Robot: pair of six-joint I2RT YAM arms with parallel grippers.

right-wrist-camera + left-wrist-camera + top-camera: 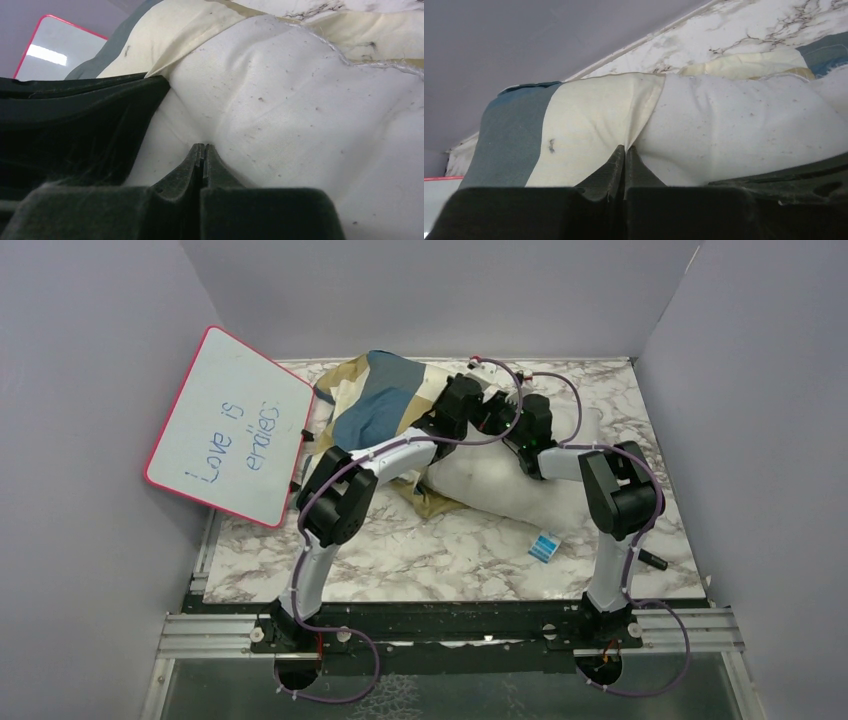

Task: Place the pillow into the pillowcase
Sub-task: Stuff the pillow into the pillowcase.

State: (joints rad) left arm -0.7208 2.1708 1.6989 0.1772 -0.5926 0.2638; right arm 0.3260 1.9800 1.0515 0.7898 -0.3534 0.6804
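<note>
The white pillow [500,485] lies on the marble table, its far left end tucked into the blue, tan and cream checked pillowcase [380,400]. My left gripper [462,405] is at the pillowcase's mouth. In the left wrist view it [625,148] is shut on the cream hem of the pillowcase [589,120], right where the hem meets the pillow [734,125]. My right gripper [520,422] is just to its right, on top of the pillow. In the right wrist view it [203,146] is shut, with a pucker of the pillow [300,115] cloth drawn into its tips.
A pink-rimmed whiteboard [232,425] leans against the left wall next to the pillowcase. A small blue tag [543,547] sits at the pillow's near corner. A black marker-like object [652,560] lies near the right arm. Grey walls close in the table on three sides.
</note>
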